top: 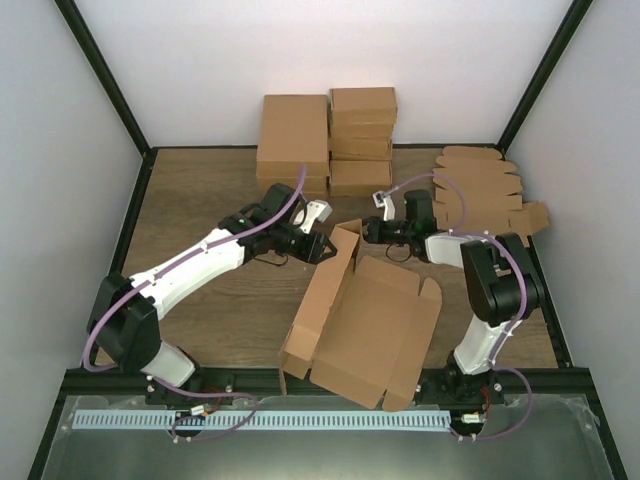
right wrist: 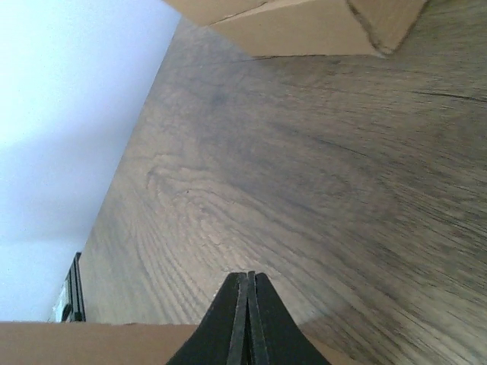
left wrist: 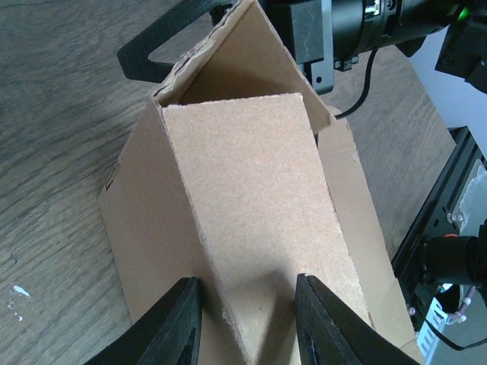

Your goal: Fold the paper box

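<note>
Bright, even, diffuse light; soft shadows, little glare.
Just ahead of the left gripper (left wrist: 247,287) a soft shadow lies on the paper box (left wrist: 259,205); left of the right gripper (right wrist: 247,277) the white wall (right wrist: 68,114) is blown out, and the desk (right wrist: 319,190) grain beyond it looks smeared.

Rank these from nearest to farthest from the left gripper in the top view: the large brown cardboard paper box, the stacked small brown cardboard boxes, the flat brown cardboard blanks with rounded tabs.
1. Large brown cardboard paper box: its raised wall is at the left gripper.
2. Stacked small brown cardboard boxes: at the back.
3. Flat brown cardboard blanks: far right.
</note>
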`<state>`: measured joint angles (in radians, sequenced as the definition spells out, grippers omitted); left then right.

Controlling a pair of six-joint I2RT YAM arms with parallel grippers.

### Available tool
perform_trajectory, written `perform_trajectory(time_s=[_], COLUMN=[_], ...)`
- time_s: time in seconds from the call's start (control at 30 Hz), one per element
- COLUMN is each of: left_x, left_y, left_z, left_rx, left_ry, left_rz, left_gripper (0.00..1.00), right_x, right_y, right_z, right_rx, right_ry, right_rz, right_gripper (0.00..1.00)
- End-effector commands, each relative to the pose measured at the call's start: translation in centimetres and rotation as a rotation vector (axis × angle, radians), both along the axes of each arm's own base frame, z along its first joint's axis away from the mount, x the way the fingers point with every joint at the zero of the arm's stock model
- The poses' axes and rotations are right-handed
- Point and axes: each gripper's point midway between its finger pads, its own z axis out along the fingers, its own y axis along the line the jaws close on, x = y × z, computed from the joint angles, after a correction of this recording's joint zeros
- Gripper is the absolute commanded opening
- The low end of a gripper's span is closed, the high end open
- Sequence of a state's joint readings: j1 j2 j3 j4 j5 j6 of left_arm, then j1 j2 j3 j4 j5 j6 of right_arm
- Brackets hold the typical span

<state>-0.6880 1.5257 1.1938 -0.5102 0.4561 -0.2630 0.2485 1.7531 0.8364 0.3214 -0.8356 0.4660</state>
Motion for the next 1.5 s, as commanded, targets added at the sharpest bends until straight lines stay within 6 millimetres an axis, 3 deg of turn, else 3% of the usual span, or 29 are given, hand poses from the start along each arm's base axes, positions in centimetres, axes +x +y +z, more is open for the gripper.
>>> perform_trajectory(time_s=[0.0,0.1,0.5,0.9,1.07,1.33,1.47], left_x=[0.0,0.0,-0.1,-1.1,-1.1,-1.0,-1.0], left_y=[0.2,0.2,0.1,-0.9,-0.9,-0.6,-0.6], left_z=[-0.9,-0.9,-0.8,0.2,0.0,0.0,0.2], left_rx=[0.03,0.031,0.028,-0.046,-0.046,-0.051,-0.061], left_ry=[0.015,0.014,0.009,0.027,0.032,0.028,0.032], left_rz=[0.012,0.009,-0.005,-0.063,-0.064,-0.062,-0.07], left_gripper=[0.36,0.36,0.36,0.37,0.37,0.36,0.36], right_x=[-0.6,-1.2,-4.8,-5.9,-5.6,-4.7,-5.4], right_y=[2.3,2.2,1.6,0.7,-0.1,-0.5,-0.6], right_z=[2.9,2.9,2.2,2.0,1.3,1.8,1.9], right_rx=[0.048,0.048,0.026,-0.017,-0.063,-0.073,-0.066], right_ry=[-0.09,-0.096,-0.098,-0.138,-0.178,-0.275,-0.325], right_rz=[0.124,0.13,0.159,0.134,0.074,0.03,0.042], right_gripper=[0.02,0.06,0.06,0.08,0.17,0.31,0.36])
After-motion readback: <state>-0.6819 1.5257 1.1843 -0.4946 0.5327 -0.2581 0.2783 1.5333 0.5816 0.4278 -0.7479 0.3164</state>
